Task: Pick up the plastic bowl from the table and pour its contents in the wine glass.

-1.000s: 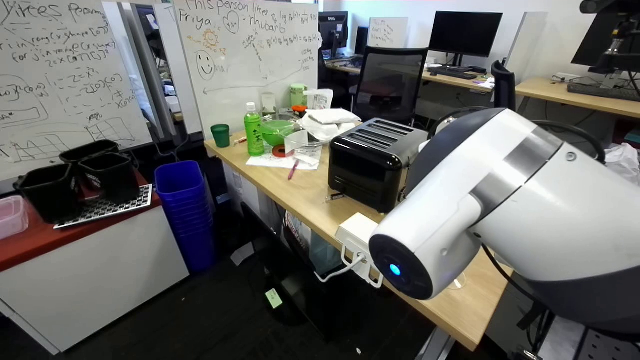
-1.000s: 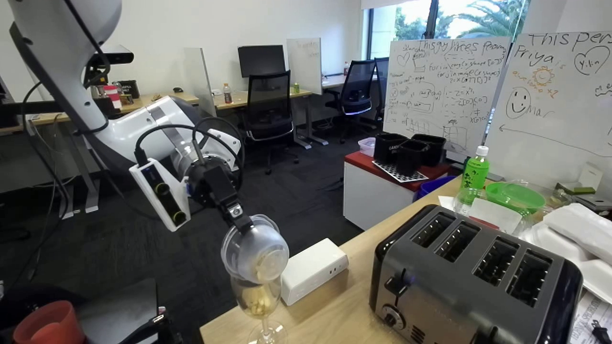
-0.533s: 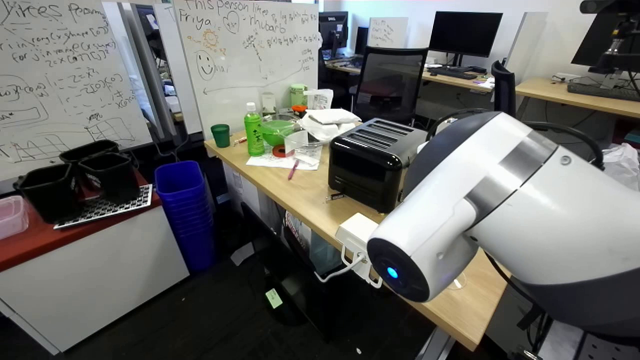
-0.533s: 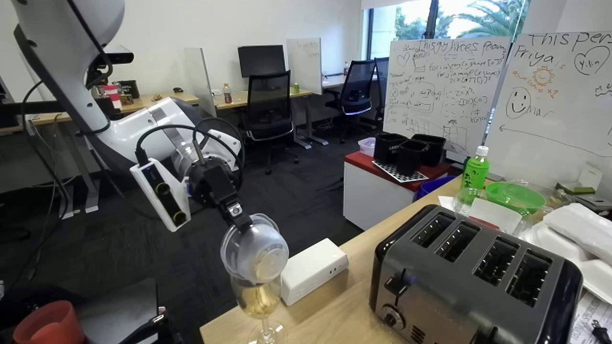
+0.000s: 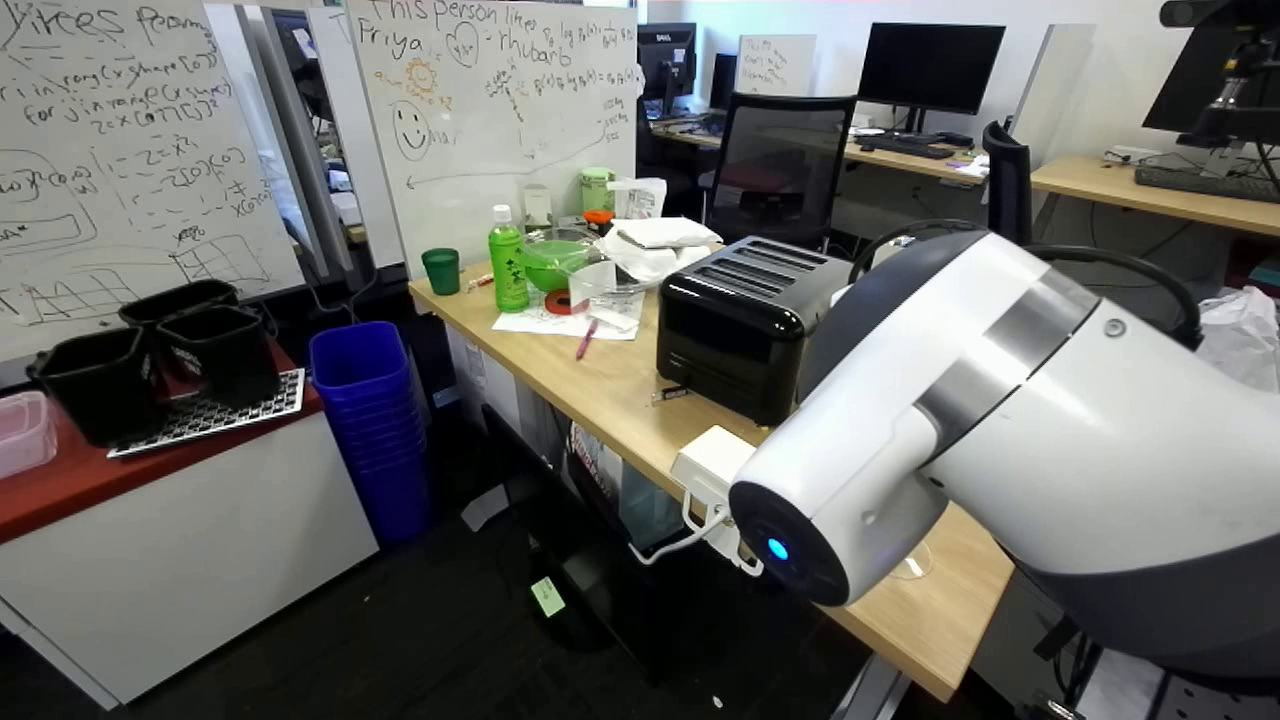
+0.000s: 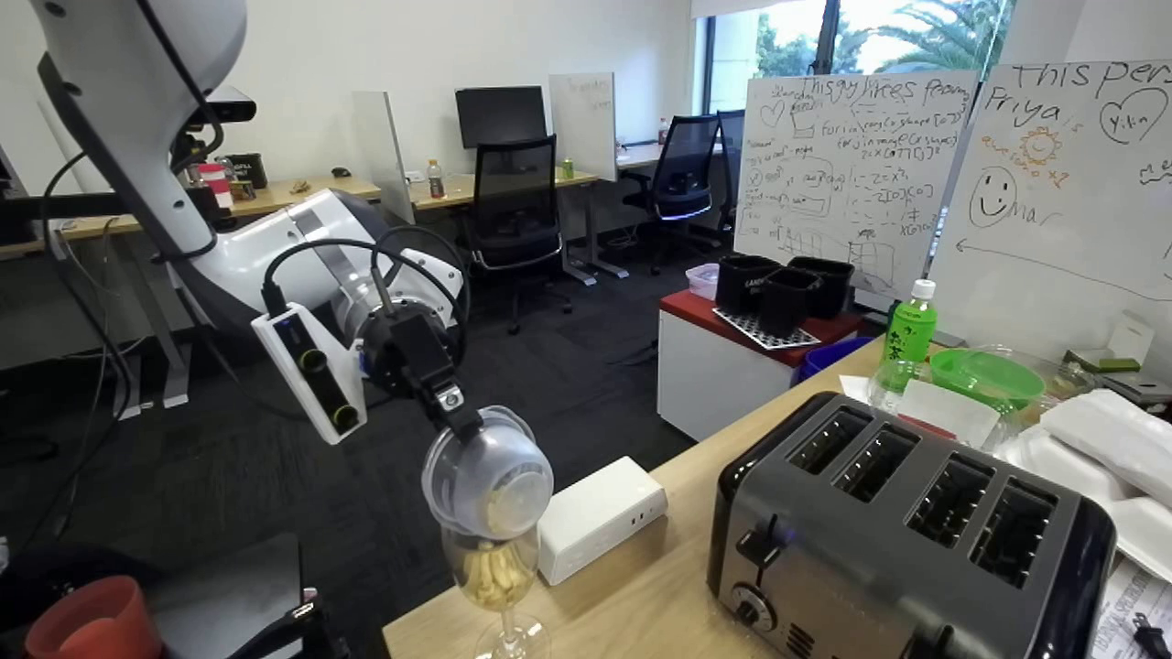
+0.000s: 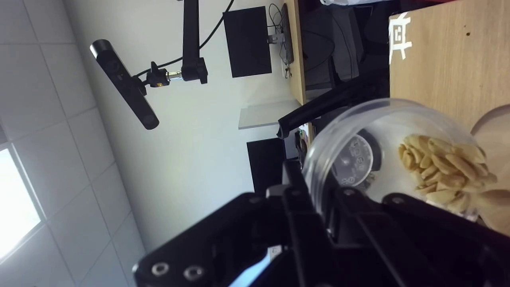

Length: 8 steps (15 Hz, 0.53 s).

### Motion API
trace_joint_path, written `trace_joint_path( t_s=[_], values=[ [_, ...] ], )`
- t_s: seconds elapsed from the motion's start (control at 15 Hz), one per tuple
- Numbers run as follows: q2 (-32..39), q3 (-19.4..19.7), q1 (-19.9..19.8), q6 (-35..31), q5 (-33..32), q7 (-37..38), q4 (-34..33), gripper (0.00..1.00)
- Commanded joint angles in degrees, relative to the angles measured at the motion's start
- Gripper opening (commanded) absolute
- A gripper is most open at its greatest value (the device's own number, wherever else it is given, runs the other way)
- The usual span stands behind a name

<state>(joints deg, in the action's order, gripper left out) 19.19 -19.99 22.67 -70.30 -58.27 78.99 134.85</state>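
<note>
While aslant, bowl (image 6: 502, 469) in claw (image 6: 465, 426).

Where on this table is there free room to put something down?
The table is bare between the white box and toaster, and, along its edge, between the white box and pen. Crowded: around the bottle and green bowl, and at the glass, where the clear bowl hangs.
</note>
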Motion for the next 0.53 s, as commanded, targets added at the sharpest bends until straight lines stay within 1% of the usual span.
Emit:
trace_joint_path(
  t_s=[0.0, 0.47],
  values=[
    [1.8, 0.4, 0.9, 3.0, -1.0, 0.9, -1.4, 0.03],
    [2.6, 0.4, 1.1, 4.1, -1.1, 0.9, -2.0, 0.03]
  ],
)
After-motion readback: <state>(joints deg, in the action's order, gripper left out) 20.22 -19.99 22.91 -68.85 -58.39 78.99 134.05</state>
